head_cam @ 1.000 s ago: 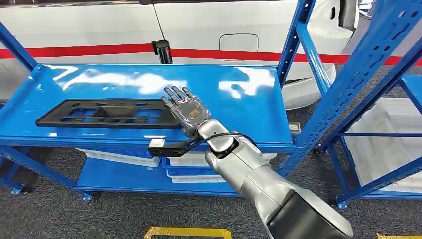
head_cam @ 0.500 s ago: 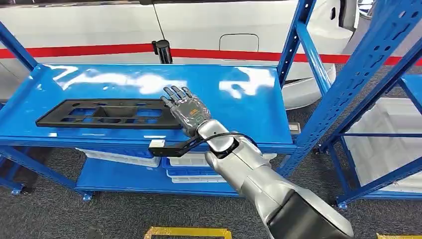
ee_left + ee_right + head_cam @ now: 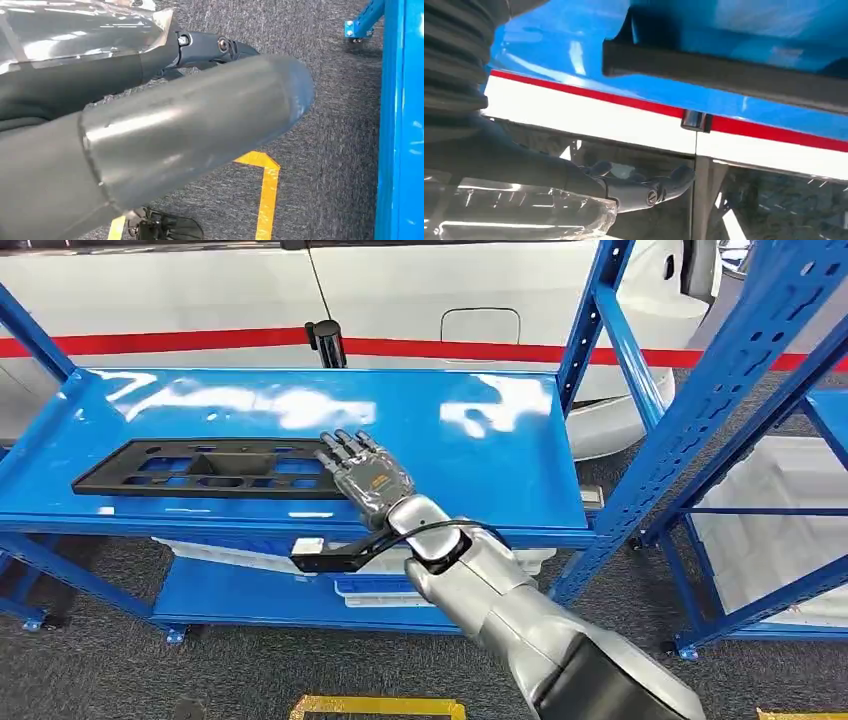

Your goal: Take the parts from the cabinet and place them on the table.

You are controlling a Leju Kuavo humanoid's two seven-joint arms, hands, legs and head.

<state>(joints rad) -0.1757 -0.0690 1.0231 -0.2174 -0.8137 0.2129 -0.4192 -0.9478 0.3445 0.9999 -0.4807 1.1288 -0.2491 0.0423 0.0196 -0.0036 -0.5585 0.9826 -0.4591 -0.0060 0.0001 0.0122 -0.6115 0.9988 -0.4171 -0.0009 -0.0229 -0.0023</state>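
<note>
- The black part [image 3: 215, 468], a long flat frame with cut-outs, is shown lying flat on the top blue shelf [image 3: 480, 455] of the cabinet, near its front edge and toward the shelf's left side.
- The right hand [image 3: 362, 472] is seen over the part's right end, fingers extended and slightly spread; whether the part is touched or gripped cannot be told from the head view.
- In the right wrist view the part [image 3: 744, 75] appears as a dark bar against the blue shelf, with the thumb [image 3: 644, 190] apart from it.
- The left hand's [image 3: 210, 47] state cannot be told; the arm is judged to hang toward the floor.
- The task is judged to be at its start: the part is not yet lifted, and the carrying and placing on a table are left.
- Grey carpet [image 3: 120, 670] with yellow floor tape [image 3: 378, 706] is visible, white bins [image 3: 240, 555] are stored below the shelf, and a white vehicle stands behind a red barrier belt.
</note>
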